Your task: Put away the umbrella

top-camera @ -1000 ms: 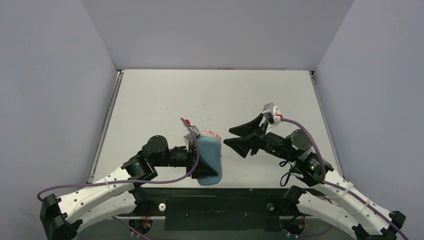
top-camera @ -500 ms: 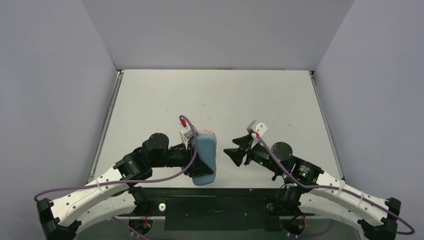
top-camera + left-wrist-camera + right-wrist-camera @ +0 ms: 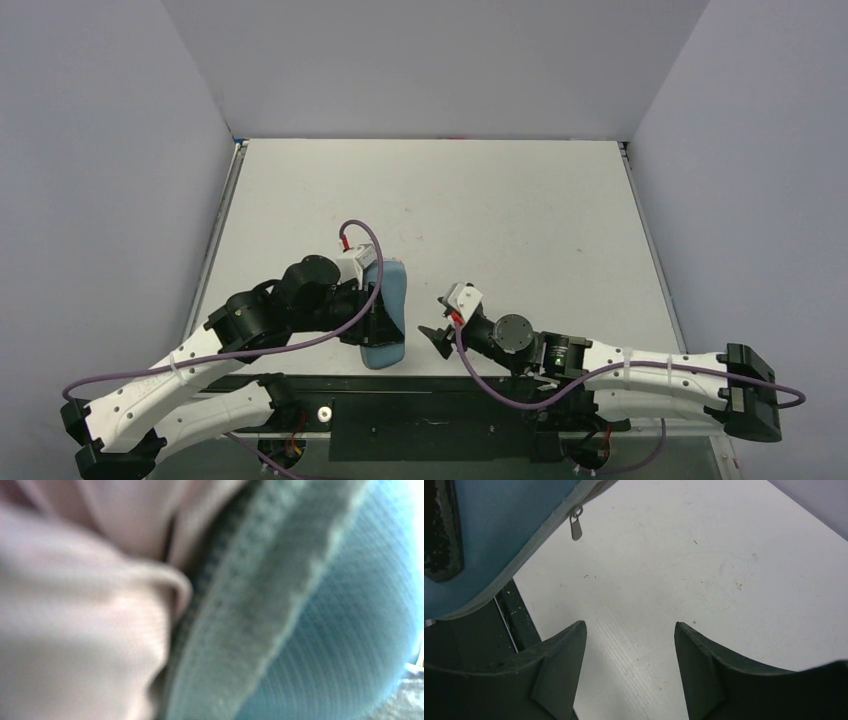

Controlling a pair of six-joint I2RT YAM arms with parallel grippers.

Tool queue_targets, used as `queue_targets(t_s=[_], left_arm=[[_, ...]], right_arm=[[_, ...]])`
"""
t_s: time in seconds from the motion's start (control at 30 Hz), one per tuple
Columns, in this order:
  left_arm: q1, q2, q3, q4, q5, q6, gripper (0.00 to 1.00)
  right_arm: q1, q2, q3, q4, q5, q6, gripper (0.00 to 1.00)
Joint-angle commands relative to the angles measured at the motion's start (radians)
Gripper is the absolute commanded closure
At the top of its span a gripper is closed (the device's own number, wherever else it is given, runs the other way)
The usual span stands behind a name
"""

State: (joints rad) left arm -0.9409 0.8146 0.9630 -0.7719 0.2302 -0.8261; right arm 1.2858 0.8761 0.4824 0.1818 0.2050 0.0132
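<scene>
Left claw (image 3: pixel 379 322) is gripping the case (image 3: pixel 392 282) with the umbrella (image 3: pixel 75 605) tucked in; right claw (image 3: pixel 629 645) is hanging wide and empty nearby.

Overhead camera looks down on the table (image 3: pixel 500 200); wrist cameras sit close; all three share the blue case (image 3: pixel 392 295)

Blurred folds of the pink umbrella (image 3: pixel 75 645) fill the left. The blue case (image 3: pixel 350 630) lies against them, its zip edge (image 3: pixel 250 625) between.

The umbrella (image 3: pixel 75 630) is only a pink blur toward nine o'clock, seemingly inside the edge-cropped blue case (image 3: pixel 340 605).
</scene>
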Motion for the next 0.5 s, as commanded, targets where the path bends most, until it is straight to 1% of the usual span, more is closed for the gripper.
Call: queue_targets(t_s=[0.0,0.2,0.47], left_arm=[[0.001,-0.001,0.078,-0.061,-0.015,-0.024,0.97],[0.001,-0.005,0.077,-0.059,0.011,-0.019,0.97],[0.001,-0.017,0.062,-0.045,0.032,-0.020,0.97]], right_arm=[[0.009,0.069,0.002,0.271,0.033,-0.072,0.39],[0.009,0.142,0.020,0.371,-0.063,-0.121,0.38],[0.009,0.176,0.034,0.411,-0.145,-0.147,0.38]])
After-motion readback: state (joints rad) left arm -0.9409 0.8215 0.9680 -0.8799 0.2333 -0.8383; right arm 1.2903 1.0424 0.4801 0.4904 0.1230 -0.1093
